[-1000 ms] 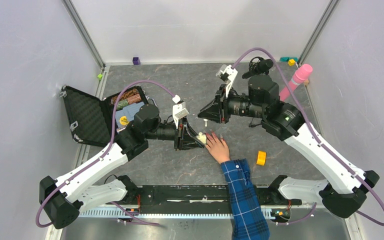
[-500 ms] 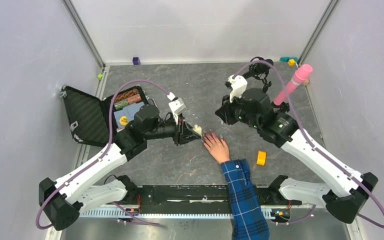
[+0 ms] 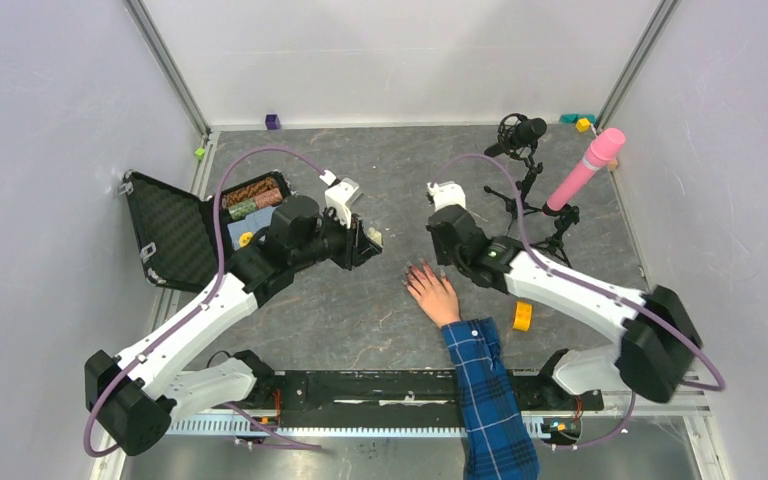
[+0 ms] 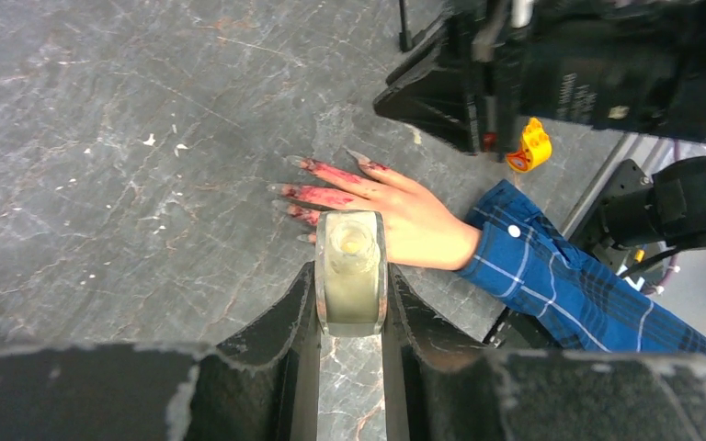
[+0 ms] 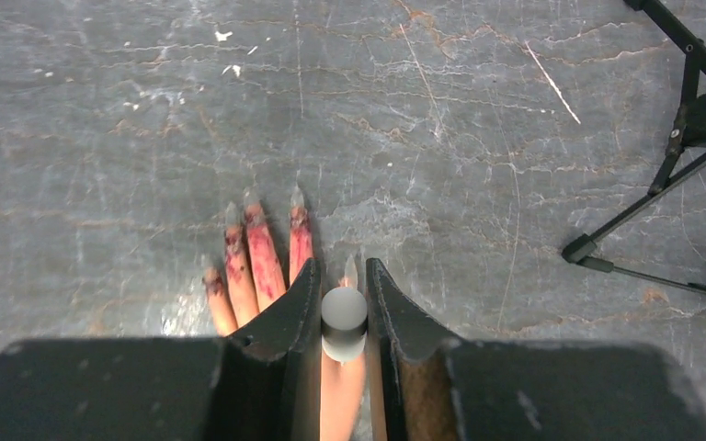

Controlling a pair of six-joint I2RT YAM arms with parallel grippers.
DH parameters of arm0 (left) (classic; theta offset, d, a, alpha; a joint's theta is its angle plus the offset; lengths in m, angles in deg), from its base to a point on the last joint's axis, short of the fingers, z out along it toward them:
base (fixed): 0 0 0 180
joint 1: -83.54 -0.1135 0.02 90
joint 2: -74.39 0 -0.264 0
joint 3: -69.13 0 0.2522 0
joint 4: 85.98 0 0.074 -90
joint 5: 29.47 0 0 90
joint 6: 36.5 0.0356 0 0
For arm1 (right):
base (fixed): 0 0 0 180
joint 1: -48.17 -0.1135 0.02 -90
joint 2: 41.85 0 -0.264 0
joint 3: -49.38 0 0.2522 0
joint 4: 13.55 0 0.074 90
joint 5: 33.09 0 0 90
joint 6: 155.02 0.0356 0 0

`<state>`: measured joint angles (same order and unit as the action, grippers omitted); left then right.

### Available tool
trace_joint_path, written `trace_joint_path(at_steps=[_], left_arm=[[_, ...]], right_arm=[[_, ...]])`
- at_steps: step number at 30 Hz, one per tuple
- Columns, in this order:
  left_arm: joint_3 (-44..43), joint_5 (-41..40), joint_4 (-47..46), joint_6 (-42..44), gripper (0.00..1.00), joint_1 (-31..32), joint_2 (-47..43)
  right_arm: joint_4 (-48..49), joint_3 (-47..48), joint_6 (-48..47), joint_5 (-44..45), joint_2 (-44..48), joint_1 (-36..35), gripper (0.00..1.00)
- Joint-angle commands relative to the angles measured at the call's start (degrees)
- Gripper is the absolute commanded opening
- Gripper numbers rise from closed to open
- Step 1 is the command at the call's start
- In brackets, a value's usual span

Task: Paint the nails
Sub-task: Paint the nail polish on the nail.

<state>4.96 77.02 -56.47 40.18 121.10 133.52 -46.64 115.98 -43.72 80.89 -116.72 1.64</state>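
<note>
Dark grey stone-pattern desk is showing pale veins and white flecks. Pale-skinned human hand is wearing a blue plaid fabric sleeve with thin white lines. Its fingers are showing dark pink-red smears; the pointed nails are reading greyish-translucent at the tips. Small translucent whitish bottle is looking cloudy, round grey-white cap shading paler on top. Pink foam cylinder, yellow tape ring and small purple cube are standing out; black open case is showing dotted lining.
</note>
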Motion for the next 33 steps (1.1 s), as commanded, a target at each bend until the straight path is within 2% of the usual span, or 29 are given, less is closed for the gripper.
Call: trace_joint_path(at_steps=[1,6,13,19,33], left_arm=[[-4.9,-2.0,4.4,4.4,0.02,-1.4,1.1],[-3.9,-3.6,4.0,6.2,0.02,-2.7,1.1],[-3.7,-1.5,4.1,4.7,0.02,-5.3,1.7],[-3.4,-1.9,4.3,5.0,0.02,-5.6,1.3],[-3.2,-2.5,4.5,5.3,0.02,-5.7,0.8]], right_arm=[[3.2,7.7,2.4,6.9,-9.6,-1.2,0.0],[1.8,14.6,4.0,10.6,-19.3,-2.5,0.0],[-0.1,18.5,8.2,15.9,-26.9,-3.4,0.0],[0.1,19.7,10.8,19.9,-30.3,-4.3,0.0],[0.6,21.0,11.7,22.0,-34.8,-4.5,0.0]])
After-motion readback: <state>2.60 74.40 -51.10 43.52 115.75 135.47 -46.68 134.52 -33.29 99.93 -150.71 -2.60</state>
